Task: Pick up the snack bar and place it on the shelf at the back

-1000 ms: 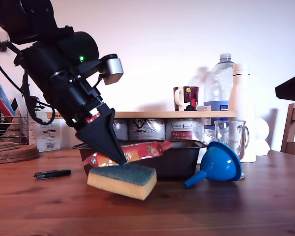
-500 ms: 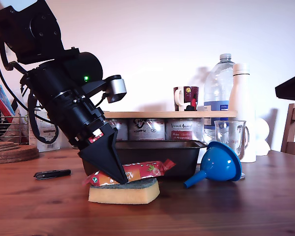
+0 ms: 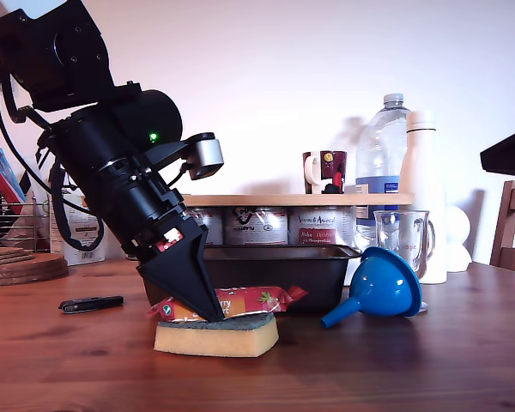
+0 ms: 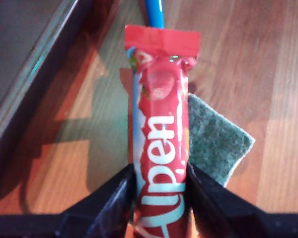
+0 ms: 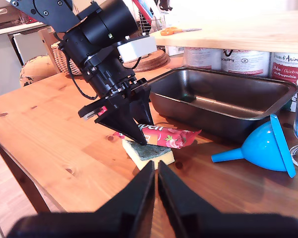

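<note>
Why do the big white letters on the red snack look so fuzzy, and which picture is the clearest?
In the first wrist view the snack bar sits very close to the camera, so its letters blur and glare whitens its upper part. The second wrist view is sharper, with my second hand a dark blur in front. The exterior view is clearest, though the bright wall leaves my first hand almost black.

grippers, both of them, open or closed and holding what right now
My first gripper: closed on the slim red foil-wrapped snack bar.
My second gripper: closed, holding nothing.
</note>
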